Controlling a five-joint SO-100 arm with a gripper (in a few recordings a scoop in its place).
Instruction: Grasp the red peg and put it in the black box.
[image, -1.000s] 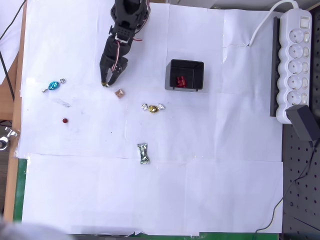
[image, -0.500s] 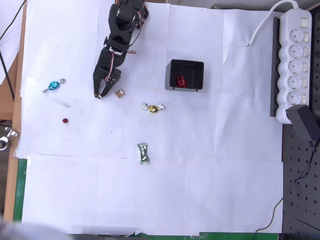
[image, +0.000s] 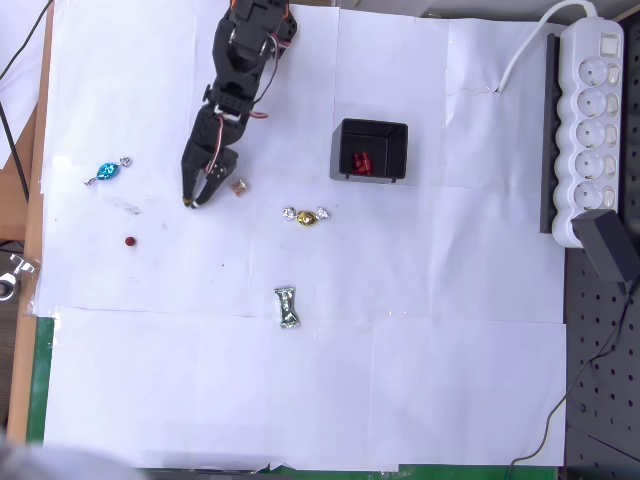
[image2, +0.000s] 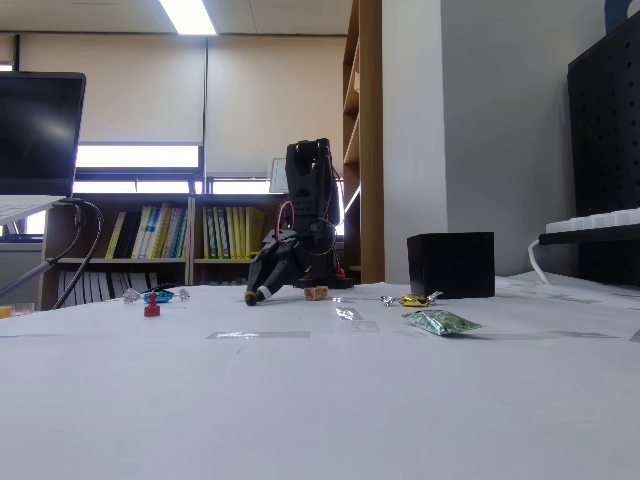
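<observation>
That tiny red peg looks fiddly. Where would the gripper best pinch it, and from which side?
Probably from straight above, pinching its narrow upper stem. In the fixed view the red peg stands upright on a wider base; the overhead view shows it as a round dot with bare paper around it, so any pinch direction should work. The gripper is still apart from it.

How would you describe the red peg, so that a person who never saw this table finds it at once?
In the overhead view, start at the white paper and go to its left side. Below the blue-wrapped candy lies the red peg, alone, left of and below the gripper. It is a tiny dark-red dot, unwrapped and smaller than any candy.
</observation>
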